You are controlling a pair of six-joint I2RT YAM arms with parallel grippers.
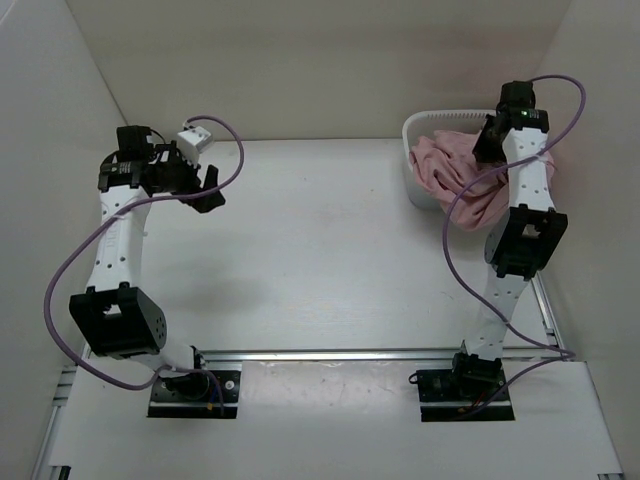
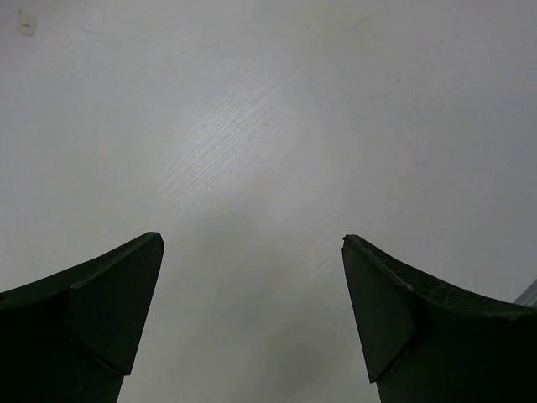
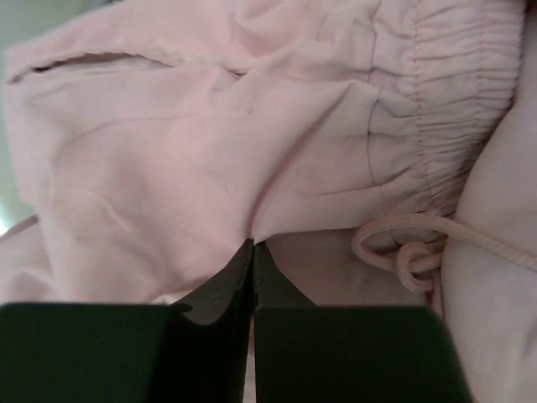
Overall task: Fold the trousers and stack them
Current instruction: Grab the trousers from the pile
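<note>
Pinching a fold of the trousers [image 3: 210, 151], my right gripper [image 3: 253, 256] has its fingers pressed together, with the pink cloth caught at their tips. Just right of them lies a knotted drawstring [image 3: 407, 256], and the gathered waist [image 3: 453, 92] is beyond it. The trousers sit bunched in a white basket [image 1: 413, 175] at the far right of the table [image 1: 320, 260], spilling over its near rim. My left gripper [image 2: 252, 242] hangs spread wide above the table at the far left, holding nothing.
</note>
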